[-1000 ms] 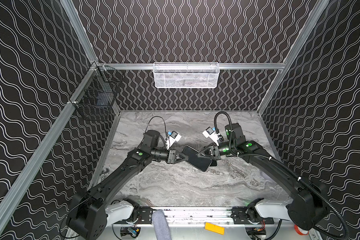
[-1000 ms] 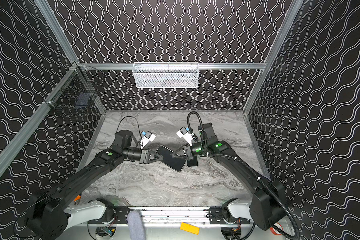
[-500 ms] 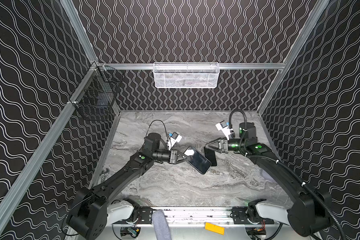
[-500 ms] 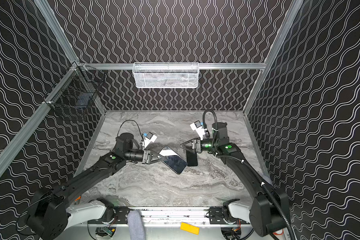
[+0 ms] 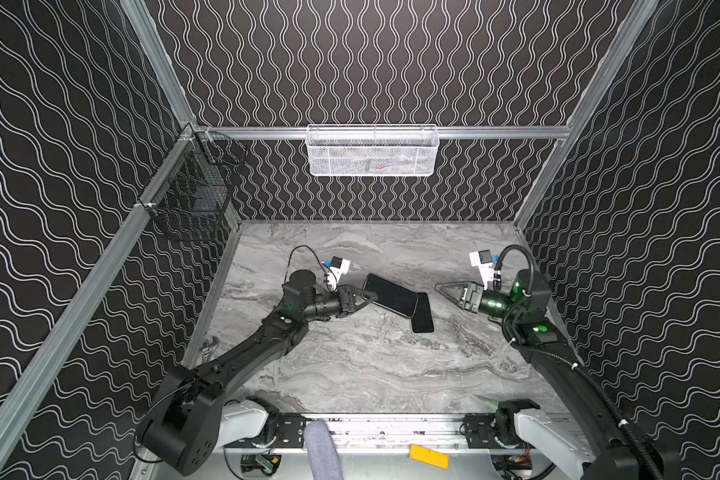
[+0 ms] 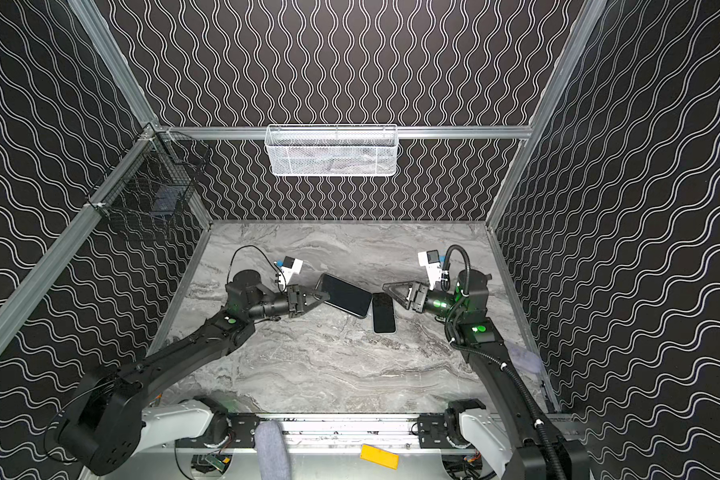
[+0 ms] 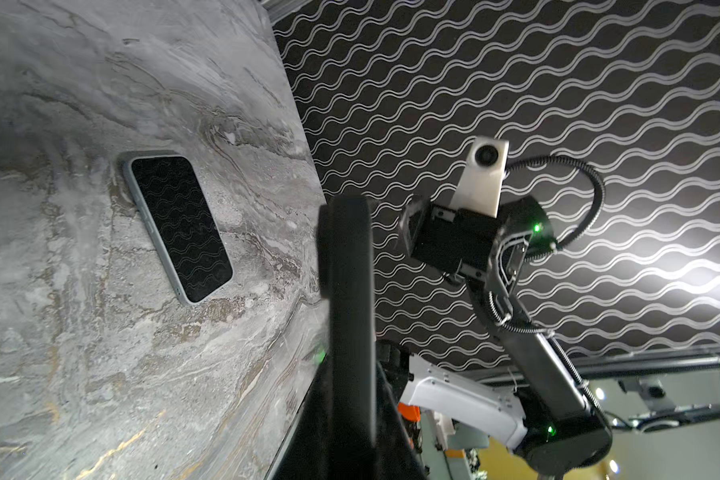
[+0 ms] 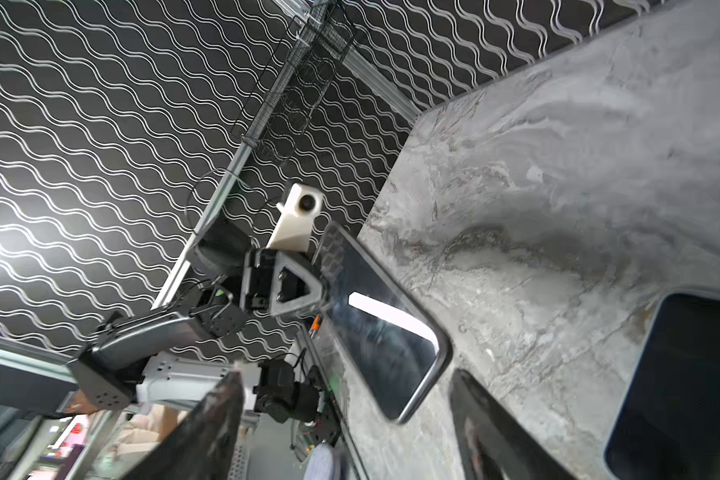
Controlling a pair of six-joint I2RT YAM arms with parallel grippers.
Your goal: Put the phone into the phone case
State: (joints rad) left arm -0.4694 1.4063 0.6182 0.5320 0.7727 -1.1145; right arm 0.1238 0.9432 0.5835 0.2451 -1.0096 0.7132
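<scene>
1. While the left gripper [image 5: 368,297] is clamped on one short end of the black rectangular phone case [image 5: 390,295], the case is tilted above the grey marbled tabletop [image 5: 350,365], dead centre in both top views.
2. The case's long axis runs from upper left down to lower right, with its free end aimed at the right side of the frame.
3. The dark-screened slab phone with a pale grey rim [image 5: 422,312] lies flat, screen up, just right of centre, and its long axis runs nearly top to bottom of the frame.
4. In the top left view the case's lower corner overlaps the phone's upper end. From the left wrist, though, the phone [image 7: 179,226] lies free on the marble, the wavy wall pattern mirrored in its glass.
5. The right gripper [image 5: 443,289] is right of the phone with its jaws spread wide and nothing between them. Its tips point left and stay clear of the phone.
6. From the right wrist, the case [image 8: 383,332] shows a glossy face catching a white bar of light.
</scene>
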